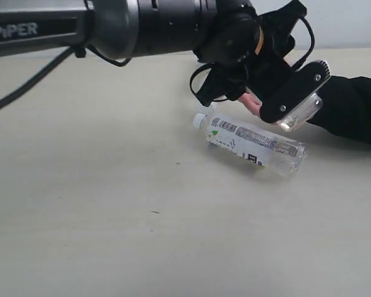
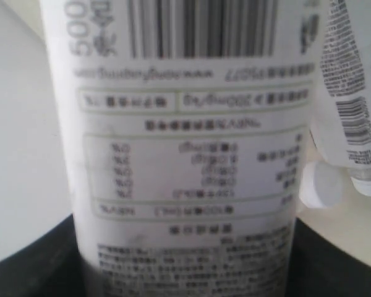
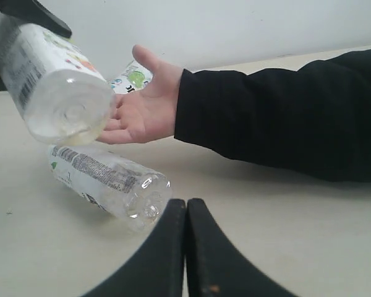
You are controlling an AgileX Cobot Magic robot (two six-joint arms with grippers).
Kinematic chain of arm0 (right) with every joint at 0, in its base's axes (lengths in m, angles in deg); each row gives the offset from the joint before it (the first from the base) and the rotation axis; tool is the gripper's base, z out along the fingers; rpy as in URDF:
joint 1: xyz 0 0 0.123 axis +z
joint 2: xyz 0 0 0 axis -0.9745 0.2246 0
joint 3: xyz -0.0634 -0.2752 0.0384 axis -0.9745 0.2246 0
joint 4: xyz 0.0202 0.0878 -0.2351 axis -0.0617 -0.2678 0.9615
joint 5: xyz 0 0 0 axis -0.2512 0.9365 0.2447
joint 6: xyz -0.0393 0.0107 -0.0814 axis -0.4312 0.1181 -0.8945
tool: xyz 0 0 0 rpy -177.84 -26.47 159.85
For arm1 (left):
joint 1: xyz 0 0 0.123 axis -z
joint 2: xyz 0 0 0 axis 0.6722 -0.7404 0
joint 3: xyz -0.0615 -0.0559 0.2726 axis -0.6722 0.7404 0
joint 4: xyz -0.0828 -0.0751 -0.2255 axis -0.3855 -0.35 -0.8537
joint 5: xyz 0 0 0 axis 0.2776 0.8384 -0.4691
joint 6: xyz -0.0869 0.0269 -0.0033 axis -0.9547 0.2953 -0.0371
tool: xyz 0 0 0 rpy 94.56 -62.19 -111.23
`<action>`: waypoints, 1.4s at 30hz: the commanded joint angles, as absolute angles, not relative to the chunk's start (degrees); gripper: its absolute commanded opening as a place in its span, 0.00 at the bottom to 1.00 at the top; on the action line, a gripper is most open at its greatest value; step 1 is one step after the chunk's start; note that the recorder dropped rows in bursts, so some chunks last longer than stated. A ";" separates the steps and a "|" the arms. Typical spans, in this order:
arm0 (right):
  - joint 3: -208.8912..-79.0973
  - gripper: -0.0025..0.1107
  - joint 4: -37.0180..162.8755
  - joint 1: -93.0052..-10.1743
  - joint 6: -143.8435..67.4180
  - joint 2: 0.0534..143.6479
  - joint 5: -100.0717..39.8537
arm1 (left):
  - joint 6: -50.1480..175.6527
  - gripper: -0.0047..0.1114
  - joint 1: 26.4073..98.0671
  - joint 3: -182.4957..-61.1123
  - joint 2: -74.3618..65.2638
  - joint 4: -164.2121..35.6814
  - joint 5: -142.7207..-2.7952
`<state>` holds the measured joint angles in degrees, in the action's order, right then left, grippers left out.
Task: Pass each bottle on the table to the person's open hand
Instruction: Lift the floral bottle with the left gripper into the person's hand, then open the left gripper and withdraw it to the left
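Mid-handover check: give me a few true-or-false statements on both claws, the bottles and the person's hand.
1. The left claw grips a bottle off the table. True.
2. The right claw is open. False: its jaws are shut together and hold nothing.
3. The person's hand is open, with nothing in it. True.
4. The bottle under the arm stands upright. False: it lies on its side on the table.
5. The person's sleeve is white. False: it is black.
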<state>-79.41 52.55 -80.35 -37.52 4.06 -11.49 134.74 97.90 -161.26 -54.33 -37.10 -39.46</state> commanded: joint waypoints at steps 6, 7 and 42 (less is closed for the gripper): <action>-79.10 0.02 52.50 -80.30 -37.52 3.98 -12.17 | 134.72 0.04 98.22 -167.88 -60.83 -34.57 -43.70; -79.10 0.02 52.50 -80.30 -37.52 3.98 -12.17 | 134.72 0.04 98.22 -168.58 -61.45 -34.57 -43.70; -79.10 0.02 52.50 -80.30 -37.52 3.98 -12.17 | 133.19 0.70 98.12 -173.38 -69.23 -28.63 -41.76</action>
